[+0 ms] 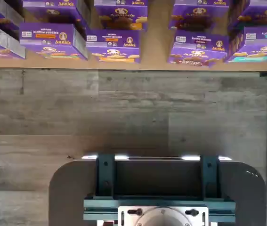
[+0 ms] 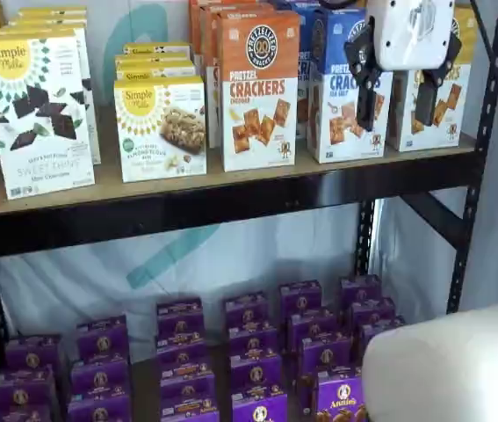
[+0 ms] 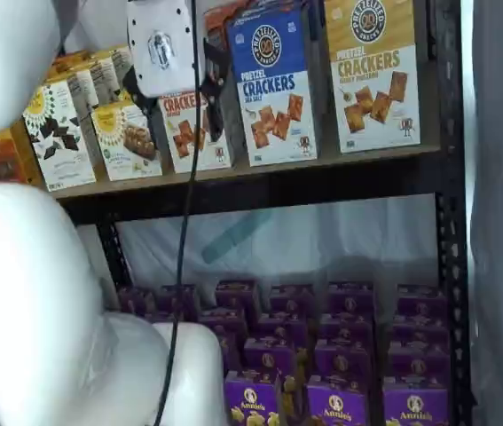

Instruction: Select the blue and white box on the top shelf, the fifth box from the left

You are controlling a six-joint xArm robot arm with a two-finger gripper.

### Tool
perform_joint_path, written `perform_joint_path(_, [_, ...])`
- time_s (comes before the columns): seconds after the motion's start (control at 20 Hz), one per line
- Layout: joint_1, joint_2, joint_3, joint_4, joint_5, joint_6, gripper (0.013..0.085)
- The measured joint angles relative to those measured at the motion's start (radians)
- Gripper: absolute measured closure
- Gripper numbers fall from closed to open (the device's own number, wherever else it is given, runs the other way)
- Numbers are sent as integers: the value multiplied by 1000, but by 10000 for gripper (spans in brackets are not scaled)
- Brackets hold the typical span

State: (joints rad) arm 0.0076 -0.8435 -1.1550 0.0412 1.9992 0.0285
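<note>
The wrist view is looking down at a grey wood-grain floor (image 1: 124,113), with rows of small purple boxes (image 1: 112,44) lying on the lower level and the dark mount with teal brackets (image 1: 157,188) showing along one edge. No fingers and no blue carton are showing in it.

In a shelf view the gripper (image 2: 398,83) is hanging from the picture's upper edge, white body above, 2 black fingers spread with a plain gap between them, pinching nothing. It is hovering in front of the cartons, and the blue and white box (image 2: 341,105) is standing upright on the top shelf (image 2: 231,198), partly hidden behind the finger nearer the orange-and-white cheddar carton (image 2: 259,88). The other finger is crossing the yellow-and-white carton (image 2: 446,97).

In a shelf view from the side, the gripper (image 3: 184,80) is appearing mostly as its white body with a cable (image 3: 180,266) trailing down; here it is overlapping the cheddar carton (image 3: 193,133), beside the blue and white box (image 3: 273,84).

The likely trouble from here: the 3 cartons are standing close together, so a finger sliding in off-centre would be pushing a neighbour back or straddling 2 boxes at once. The 2 shelf views are disagreeing on alignment, so depth is hard to judge, and a shallow grip on a tall carton could be tipping it forward off the rail.
</note>
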Motion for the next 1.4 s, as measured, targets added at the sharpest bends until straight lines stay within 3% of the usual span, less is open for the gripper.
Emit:
perform_joint_path(0.15, [-30,-6,5,34,-8,-15,130])
perform_joint_path(0.5, [-26,-15,16,40,-31,-11,130])
perform_joint_path(0.8, [22,5,13,-25,-95,12,130])
perform_joint_path(1.4, [-12,183,-143,-51,-173,-29,130])
